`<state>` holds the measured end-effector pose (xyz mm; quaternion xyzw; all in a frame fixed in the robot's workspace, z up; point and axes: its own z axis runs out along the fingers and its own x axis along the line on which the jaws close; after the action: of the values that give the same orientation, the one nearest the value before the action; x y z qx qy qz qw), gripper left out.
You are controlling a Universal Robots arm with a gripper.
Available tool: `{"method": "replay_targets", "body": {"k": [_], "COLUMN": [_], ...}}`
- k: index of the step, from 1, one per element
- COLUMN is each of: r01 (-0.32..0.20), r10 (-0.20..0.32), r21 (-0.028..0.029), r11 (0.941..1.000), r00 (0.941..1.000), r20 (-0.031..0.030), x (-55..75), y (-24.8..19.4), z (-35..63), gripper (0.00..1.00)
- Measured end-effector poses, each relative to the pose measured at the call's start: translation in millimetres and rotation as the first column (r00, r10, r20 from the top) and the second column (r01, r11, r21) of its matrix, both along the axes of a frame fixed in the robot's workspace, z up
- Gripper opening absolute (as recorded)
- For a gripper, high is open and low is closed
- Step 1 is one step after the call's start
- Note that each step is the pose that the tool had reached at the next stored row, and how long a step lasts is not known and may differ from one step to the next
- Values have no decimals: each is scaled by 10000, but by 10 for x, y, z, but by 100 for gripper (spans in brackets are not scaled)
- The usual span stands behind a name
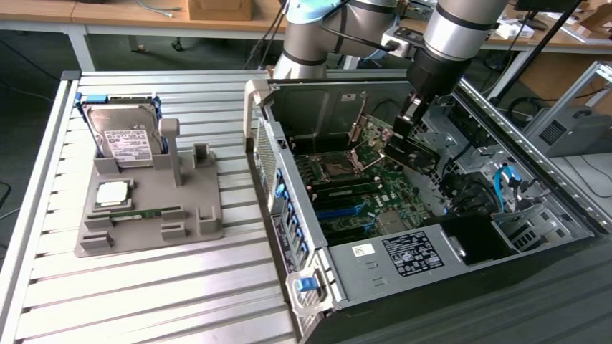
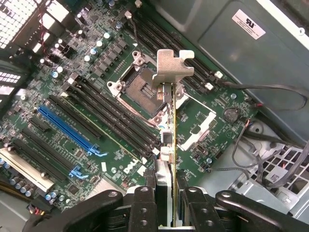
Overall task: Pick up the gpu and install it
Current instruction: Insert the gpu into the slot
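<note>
I read the gripper as clamped on the gpu, a thin dark card with a silver bracket at the end away from the fingers. Wrist view: card edge-on, motherboard and blue slot beneath the hand. Exterior view: the card's flat face is tilted inside the open case, with walls around it and the top open.

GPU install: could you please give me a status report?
Pincer shut on gpu, above motherboard inside open case. Not seated. Nothing seen blocking.

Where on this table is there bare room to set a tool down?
Bare slats of the table nearer the camera than the grey tray. Crowded inside the case, where the gripper holds the gpu.
</note>
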<state>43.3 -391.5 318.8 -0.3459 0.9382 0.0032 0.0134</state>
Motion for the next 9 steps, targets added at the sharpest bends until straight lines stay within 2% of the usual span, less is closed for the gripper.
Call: {"method": "replay_targets", "body": {"k": [9], "r01": [-248], "r10": [248], "r21": [0], "r11": [9997], "r00": [9997], "r20": [0], "x": [0], "y": [0], "z": [-1], "gripper": [27]}}
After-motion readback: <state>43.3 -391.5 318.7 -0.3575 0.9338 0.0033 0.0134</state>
